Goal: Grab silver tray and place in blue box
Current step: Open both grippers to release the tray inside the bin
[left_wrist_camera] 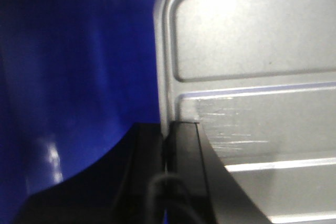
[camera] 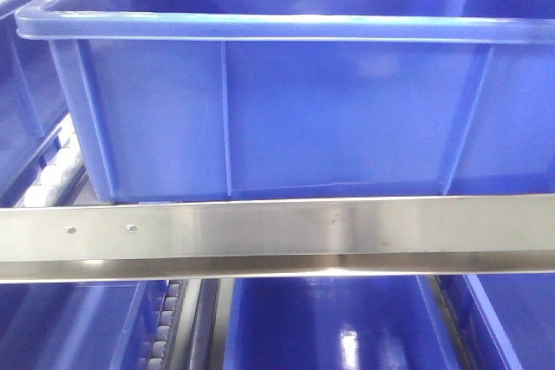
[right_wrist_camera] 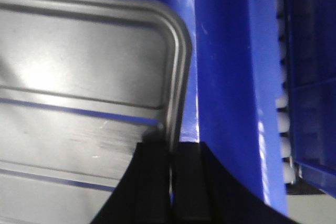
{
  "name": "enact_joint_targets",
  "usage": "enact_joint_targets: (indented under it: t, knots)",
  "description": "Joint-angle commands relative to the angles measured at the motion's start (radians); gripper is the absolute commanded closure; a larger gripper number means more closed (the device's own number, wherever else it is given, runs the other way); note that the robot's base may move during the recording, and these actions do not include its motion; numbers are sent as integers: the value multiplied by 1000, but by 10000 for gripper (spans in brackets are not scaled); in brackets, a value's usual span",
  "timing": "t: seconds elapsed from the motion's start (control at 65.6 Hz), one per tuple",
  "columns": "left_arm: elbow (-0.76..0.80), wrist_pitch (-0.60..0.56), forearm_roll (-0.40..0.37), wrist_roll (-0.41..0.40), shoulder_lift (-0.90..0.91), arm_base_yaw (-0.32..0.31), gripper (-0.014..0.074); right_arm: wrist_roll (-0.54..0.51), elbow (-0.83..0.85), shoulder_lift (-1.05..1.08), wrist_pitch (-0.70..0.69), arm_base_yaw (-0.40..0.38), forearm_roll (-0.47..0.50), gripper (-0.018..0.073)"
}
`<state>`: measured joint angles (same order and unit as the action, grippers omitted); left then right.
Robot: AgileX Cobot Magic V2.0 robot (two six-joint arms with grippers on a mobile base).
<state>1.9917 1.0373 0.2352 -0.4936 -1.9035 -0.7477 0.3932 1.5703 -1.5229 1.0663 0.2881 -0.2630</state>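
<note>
The silver tray hangs above the open top of the blue box; the left gripper pinches the tray's rim between its black fingers, with the box's blue inside showing beside it; the right gripper pinches the other rim just below a rounded corner, close to the box's side wall; a steel rail runs across in front of the box.
</note>
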Motion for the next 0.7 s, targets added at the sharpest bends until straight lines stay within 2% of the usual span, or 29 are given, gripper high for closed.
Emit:
enact_joint_targets:
  t: [0.0,0.061,0.274,0.503,0.595,0.686]
  knots:
    - [37,-62,43,41,8,-9,701,-20,42,-16,-139,-9,-11,502]
    - [37,-70,59,41,-20,-4,701,-20,42,-54,-151,-9,-14,502]
    - [37,-90,45,34,-84,26,701,-20,42,-156,-173,-9,-14,502]
    - [37,-90,-65,37,-105,74,694,-20,42,-211,-183,-9,-14,494]
    - [37,-93,-120,64,-105,97,626,-20,42,-213,-189,-9,-13,433]
    - [37,-95,-172,95,-105,116,459,-20,43,-211,-193,-9,-13,287]
